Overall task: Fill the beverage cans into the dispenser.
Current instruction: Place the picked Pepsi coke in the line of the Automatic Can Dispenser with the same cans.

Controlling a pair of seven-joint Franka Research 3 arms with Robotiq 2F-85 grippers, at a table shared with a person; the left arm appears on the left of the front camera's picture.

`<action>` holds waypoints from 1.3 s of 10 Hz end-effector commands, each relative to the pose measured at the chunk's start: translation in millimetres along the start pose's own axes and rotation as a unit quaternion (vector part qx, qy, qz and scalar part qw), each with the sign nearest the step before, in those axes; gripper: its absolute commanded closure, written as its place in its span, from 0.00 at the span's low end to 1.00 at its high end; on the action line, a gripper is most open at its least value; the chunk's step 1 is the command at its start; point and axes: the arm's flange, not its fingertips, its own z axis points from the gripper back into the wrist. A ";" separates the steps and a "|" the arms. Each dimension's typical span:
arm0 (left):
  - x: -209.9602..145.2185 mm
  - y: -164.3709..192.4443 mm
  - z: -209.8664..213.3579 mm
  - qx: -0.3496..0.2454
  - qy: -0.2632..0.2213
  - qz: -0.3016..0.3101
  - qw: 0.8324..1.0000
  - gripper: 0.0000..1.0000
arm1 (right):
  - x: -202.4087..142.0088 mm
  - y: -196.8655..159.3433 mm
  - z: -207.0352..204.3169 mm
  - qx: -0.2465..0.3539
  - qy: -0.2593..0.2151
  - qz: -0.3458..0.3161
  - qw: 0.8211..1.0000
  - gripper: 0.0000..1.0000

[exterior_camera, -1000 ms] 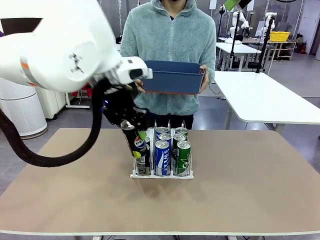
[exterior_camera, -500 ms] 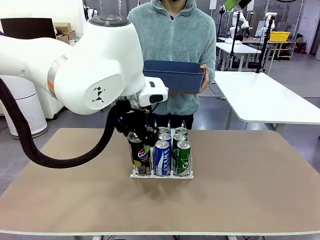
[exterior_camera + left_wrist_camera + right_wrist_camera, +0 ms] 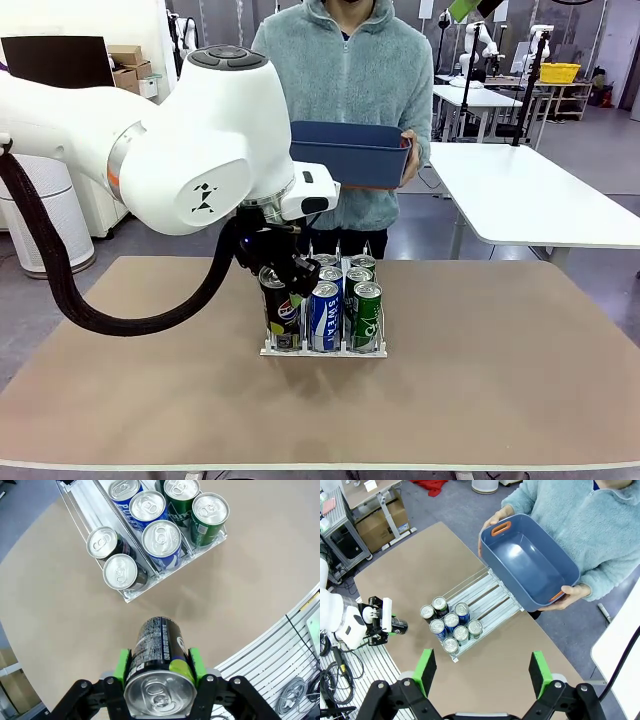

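Small white three-lane wire-divided dispenser rack (image 3: 323, 348): on the tan table (image 3: 500, 380), centre. Contents, seen in the left wrist view: two black silver-topped cans (image 3: 120, 573) in one outer lane, three blue-and-white "Sweat" cans (image 3: 162, 539) in the middle lane, three green cans (image 3: 210, 512) in the other outer lane.

Black Pepsi-logo aluminium can (image 3: 158, 675): clamped between the green pads of the left gripper (image 3: 159, 666), above the table and near the rack's front.

Right gripper (image 3: 484, 672): jaws spread wide, empty, high above the table.

Dark blue plastic bin (image 3: 348, 153): held in a person's hands (image 3: 408, 160) beyond the table's far edge.
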 end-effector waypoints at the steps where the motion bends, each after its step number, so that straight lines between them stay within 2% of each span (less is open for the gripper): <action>1: 3.4 -0.2 -10.7 0.014 -0.010 -0.015 1.000 0.42 | -2.5 0.8 -0.3 0.007 -0.006 0.003 1.000 0.01; 2: 8.5 0.8 -19.6 0.031 -0.033 -0.018 0.999 0.42 | -2.5 0.8 -0.3 0.007 -0.006 0.003 1.000 0.01; 3: 5.7 5.7 -21.1 0.030 -0.033 -0.020 0.999 0.42 | -2.5 0.8 -0.3 0.007 -0.006 0.003 1.000 0.01; 6: 7.4 14.7 -45.6 -0.009 -0.007 -0.006 1.000 0.42 | -2.5 0.8 -0.3 0.007 -0.006 0.003 1.000 0.01; 13: 20.9 31.2 -78.2 -0.038 -0.005 -0.007 0.999 0.42 | -2.5 0.8 -0.3 0.007 -0.006 0.003 1.000 0.01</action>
